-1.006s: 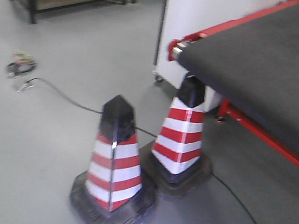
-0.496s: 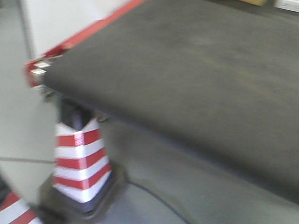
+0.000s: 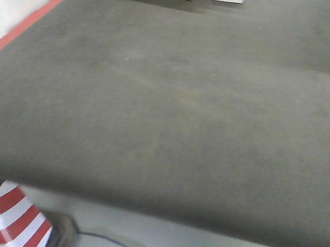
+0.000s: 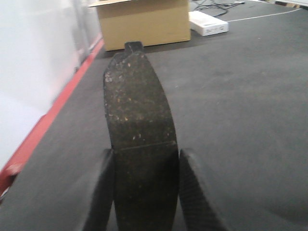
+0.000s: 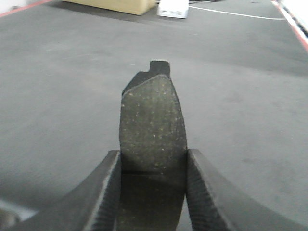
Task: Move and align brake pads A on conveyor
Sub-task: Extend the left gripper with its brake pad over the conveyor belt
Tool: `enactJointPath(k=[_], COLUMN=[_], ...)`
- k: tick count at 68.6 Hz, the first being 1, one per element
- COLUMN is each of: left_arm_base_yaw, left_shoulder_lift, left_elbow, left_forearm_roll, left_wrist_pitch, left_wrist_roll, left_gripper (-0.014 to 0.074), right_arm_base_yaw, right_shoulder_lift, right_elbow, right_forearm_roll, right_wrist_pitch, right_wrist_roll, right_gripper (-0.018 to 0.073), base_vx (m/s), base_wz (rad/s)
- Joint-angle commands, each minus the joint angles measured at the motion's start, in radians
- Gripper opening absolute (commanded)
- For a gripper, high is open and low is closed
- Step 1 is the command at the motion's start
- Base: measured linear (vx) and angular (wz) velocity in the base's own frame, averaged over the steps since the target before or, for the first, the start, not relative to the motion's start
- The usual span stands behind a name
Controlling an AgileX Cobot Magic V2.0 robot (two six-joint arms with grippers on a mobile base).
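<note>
The left hand [image 4: 144, 185] is clamped on a dark grey curved brake pad [image 4: 137, 110], the right hand [image 5: 153, 187] on a second grey brake pad [image 5: 153, 120]. Both are over the dark felt conveyor belt [image 3: 168, 100], well short of the tan cardboard box [image 4: 144, 21]. The pads look stiff, dense and gritty, so edge pinches near the groove should hold.

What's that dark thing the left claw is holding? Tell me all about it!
It is a brake pad, dark grey and rough, flecked with pale specks. It is long with curved sides, a thin groove runs across its face, and a small tab sticks out at the far end. The left gripper pinches its sides between two ribbed black fingers, with the conveyor beyond it.
</note>
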Motion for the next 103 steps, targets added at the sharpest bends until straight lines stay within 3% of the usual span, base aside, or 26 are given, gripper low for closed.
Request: enactJointPath(k=[1, 36, 103], left_arm_base_yaw=[-0.003, -0.003, -0.003], left_shoulder_lift=[0.007, 0.007, 0.007], left_elbow=[-0.032, -0.032, -0.032], left_forearm_roll=[-0.02, -0.02, -0.02], left_wrist_pitch=[-0.086, -0.086, -0.09], left_wrist_roll=[-0.001, -0.001, -0.001], left_gripper=[0.0136, 0.0136, 0.0136], right_arm_base_yaw=[-0.004, -0.004, -0.004], right_shoulder_lift=[0.009, 0.009, 0.009], right_elbow=[-0.027, -0.027, -0.027], right_forearm_roll=[0.0, 0.0, 0.0], right_wrist_pitch=[-0.095, -0.097, -0.096], right_wrist_roll=[-0.004, -0.004, -0.004], right_gripper=[0.0008, 0.0008, 0.0008], base_vx=[0.28, 0.2, 0.02], base_wz=[-0.34, -0.24, -0.01])
